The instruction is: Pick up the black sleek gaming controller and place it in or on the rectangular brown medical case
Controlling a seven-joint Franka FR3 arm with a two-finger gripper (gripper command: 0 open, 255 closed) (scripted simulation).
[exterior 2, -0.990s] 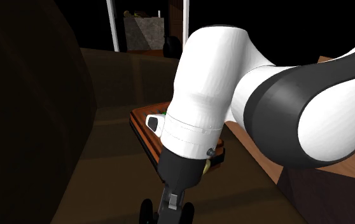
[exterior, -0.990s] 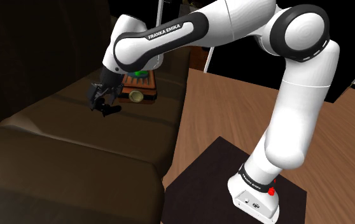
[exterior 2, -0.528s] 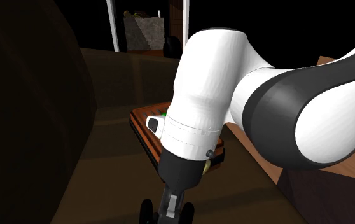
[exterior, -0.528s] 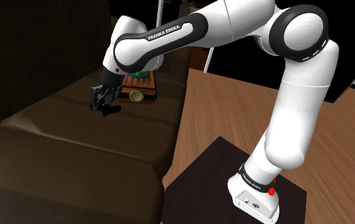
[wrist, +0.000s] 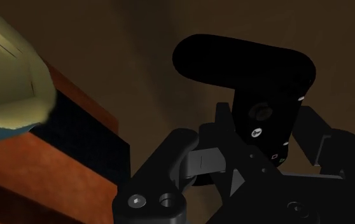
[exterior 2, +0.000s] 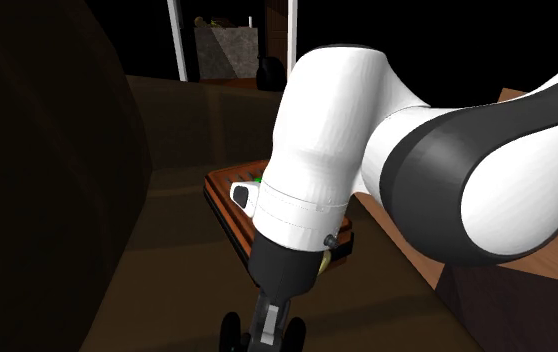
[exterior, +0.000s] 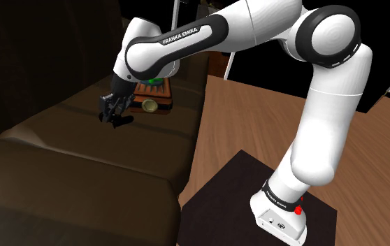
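The hand (exterior: pixel 111 112) has its two black fingers pressed in on the black gaming controller (exterior: pixel 122 121) and grips it. From the wrist, the controller (wrist: pixel 243 60) stands between the fingers as a dark T-shape, a rounded bar across the top and a stem dotted with small pale buttons. It sits low at the seat of a dark brown sofa (exterior: pixel 82 161); I cannot tell whether it touches the cushion or hangs just clear of it.

Just beside it, toward the shoulder view's right, the rectangular brown case (exterior: pixel 165 106) lies flat on the same seat. The case is not empty: a round pale yellow item (exterior: pixel 148 105) lies at the near end, and something green (exterior: pixel 152 80) shows farther back, half hidden by the white arm. In the wrist view the case's reddish-brown wall (wrist: pixel 42 159) rises close beside the hand, with the yellow item (wrist: pixel 4 70) above its edge.

In the second exterior view the arm's forearm covers most of the case, leaving its long left side and right front corner (exterior 2: pixel 222 200) bare. Beyond the sofa's end lies a wood floor (exterior: pixel 242 119).
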